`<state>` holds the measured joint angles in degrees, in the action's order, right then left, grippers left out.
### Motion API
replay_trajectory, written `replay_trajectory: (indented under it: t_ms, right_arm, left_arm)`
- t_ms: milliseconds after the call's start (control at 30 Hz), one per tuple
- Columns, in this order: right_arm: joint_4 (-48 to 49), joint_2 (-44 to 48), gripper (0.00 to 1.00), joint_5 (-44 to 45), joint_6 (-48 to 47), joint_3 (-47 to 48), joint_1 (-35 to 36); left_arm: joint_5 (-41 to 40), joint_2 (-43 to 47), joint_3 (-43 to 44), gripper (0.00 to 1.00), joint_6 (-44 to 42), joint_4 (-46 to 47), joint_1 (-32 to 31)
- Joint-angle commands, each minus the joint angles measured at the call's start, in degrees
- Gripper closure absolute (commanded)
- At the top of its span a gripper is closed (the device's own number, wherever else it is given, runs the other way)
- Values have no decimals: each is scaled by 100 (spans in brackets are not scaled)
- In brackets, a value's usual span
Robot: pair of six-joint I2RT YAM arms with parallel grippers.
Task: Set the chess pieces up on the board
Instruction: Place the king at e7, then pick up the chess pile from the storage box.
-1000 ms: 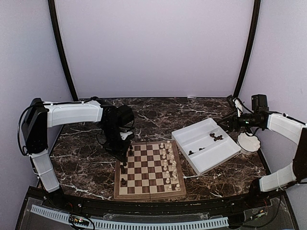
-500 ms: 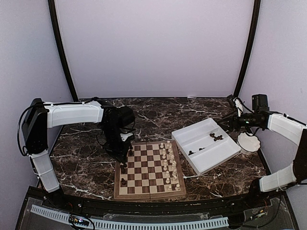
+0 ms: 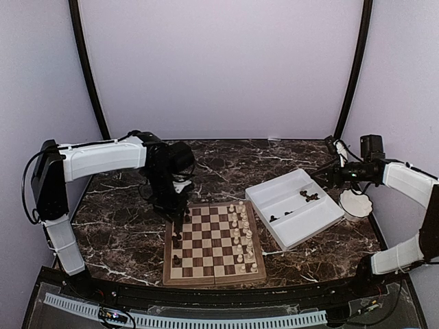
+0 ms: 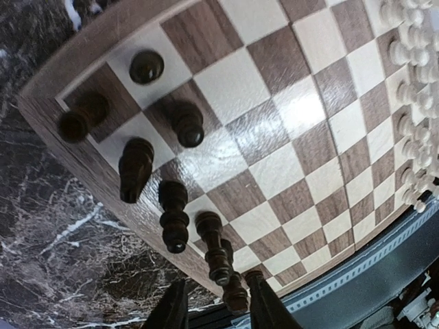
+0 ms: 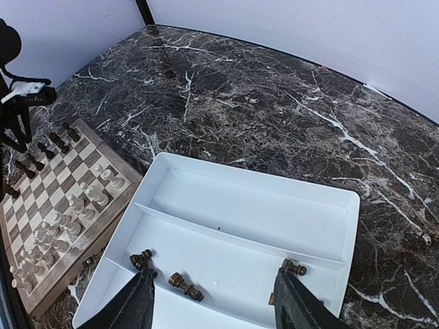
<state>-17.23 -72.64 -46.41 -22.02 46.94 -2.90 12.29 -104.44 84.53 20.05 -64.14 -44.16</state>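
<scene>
Chess pieces [image 4: 175, 216] stand along the left edge of the board [image 3: 214, 279]; my left gripper [image 4: 219, 312] hangs spread above them, holding nothing. Right gripper [image 5: 216, 305], also spread, hovers over the white tray [image 5: 254, 199]. Maybe four more lie in its middle compartment. Next I'd pinch one lying piece, carefully.

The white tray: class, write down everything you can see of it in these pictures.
The tray is a white, shallow rectangle, smooth like plastic, with a raised rim and two long dividers making three long compartments. It lies flat on the marble table, skewed, close beside the board; whether they touch cannot be told. The two outer compartments look empty; the middle one holds a few dark pieces lying on their sides. The right gripper hangs open over that compartment's edge.
</scene>
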Motion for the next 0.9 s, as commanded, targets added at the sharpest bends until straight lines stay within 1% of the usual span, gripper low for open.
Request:
replay_trajectory:
  t_ms: [0,33,67,233,267,300,333,367,400,433,467,500,533,567,600,633,667,700,867]
  right_arm:
    - [-497,-195,41,252,-288,473,-32]
    - [-870,-335,43,390,-772,662,-27]
    - [-1134,-469,45,512,-1032,802,-33]
    - [-1811,-1155,51,1549,-1372,1343,11]
    - [-1892,-1281,52,1740,-1387,1432,54]
    - [-1967,-1401,52,1921,-1400,1515,104]
    - [-1992,-1505,53,2115,-1409,1547,170]
    - [-2009,-1615,54,2322,-1410,1570,237]
    - [-2032,-1734,55,2501,-1420,1591,349]
    - [-2027,-1851,57,2672,-1415,1610,498]
    - [-2035,-1997,59,2796,-1423,1648,582]
    - [-2043,-2135,61,2875,-1412,1694,643]
    - [-2033,-2267,63,2919,-1385,1744,682]
    - [-2035,-2401,64,2945,-1370,1800,718]
    - [-2030,-2522,65,2999,-1357,1860,751]
    - [-2039,-2694,65,3065,-1343,1931,786]
    - [-2057,-2806,66,3133,-1337,1998,821]
    - [-2076,-2907,66,3190,-1344,2059,854]
    - [-2048,-3245,66,3484,-1316,2257,988]
  left_arm:
    - [-400,424,754,65,-179,-424,-26]
    - [-422,455,848,64,-227,-389,-28]
    - [-435,547,987,61,-330,-246,-34]
    - [-551,940,954,59,-573,874,-148]
    - [-565,1052,857,59,-597,1307,-164]
    - [-569,1112,693,59,-607,1540,-181]
    - [-556,1256,602,59,-641,2086,-189]
    - [-518,1341,374,58,-673,2404,-203]
    - [-527,1511,236,57,-752,3008,-209]
    - [-579,1601,-41,52,-842,3335,-214]
    - [-742,1784,-191,46,-879,3972,-215]
    - [-823,1869,-534,29,-856,4279,-200]
    - [-941,2043,-714,19,-833,4900,-181]
    - [-993,2117,-1076,6,-787,5196,-124]
    - [-1107,2263,-1223,4,-768,5742,-104]
    - [-1137,2315,-1456,2,-745,5942,-60]
    - [-1143,2370,-1522,2,-738,6230,-37]
    - [-1107,2357,-1546,1,-733,6311,7]
    - [-832,2042,-1241,3,-757,5853,41]
